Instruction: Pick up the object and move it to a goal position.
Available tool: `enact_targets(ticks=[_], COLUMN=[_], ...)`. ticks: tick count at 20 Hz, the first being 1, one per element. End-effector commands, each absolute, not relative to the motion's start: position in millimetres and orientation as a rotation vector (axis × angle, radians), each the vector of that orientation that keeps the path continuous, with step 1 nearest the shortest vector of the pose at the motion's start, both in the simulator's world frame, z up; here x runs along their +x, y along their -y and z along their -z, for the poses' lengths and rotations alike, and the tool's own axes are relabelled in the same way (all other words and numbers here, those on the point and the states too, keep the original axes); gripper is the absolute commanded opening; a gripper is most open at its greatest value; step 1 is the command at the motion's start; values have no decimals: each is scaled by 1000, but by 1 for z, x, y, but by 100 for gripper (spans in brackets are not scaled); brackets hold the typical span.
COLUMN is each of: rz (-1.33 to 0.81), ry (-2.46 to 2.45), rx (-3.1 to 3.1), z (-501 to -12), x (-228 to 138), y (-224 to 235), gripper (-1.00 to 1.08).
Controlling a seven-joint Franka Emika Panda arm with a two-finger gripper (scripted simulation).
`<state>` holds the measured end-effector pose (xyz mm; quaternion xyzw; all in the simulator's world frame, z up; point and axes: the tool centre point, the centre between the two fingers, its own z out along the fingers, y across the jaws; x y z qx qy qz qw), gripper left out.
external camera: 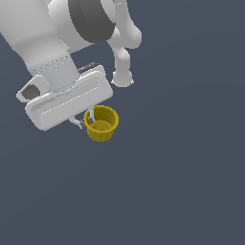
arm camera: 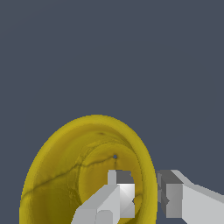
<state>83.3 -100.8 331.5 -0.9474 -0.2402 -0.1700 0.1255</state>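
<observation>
Wrist view shows the cup (arm camera: 65,175) as smooth mustard-yellow plastic, tapered like a small bucket with a thick rolled rim, its mouth facing my camera and faint dark creases across the inner wall. Nothing lies inside it but one of my fingers (arm camera: 122,197); the other sits just outside the wall, so my claw (arm camera: 146,194) pinches the rim between blocky grey-white pads, nearly closed. From the exterior view the cup (external camera: 102,124) hangs under my white hand, with both fingers showing below it, over a flat slate-grey ground (external camera: 182,182).
</observation>
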Motion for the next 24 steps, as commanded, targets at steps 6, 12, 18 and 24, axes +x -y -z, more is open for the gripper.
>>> enact_targets(ticks=[6,12,18,24], rz=[498,498,499,500], ry=[700,699,698,698], rx=[-2761,-2761,-2760,-2759], z=[-405,-447,-480,-504], x=[89,92,96,99], y=[119,129,138,144], gripper=[-100,-100,-100,-100])
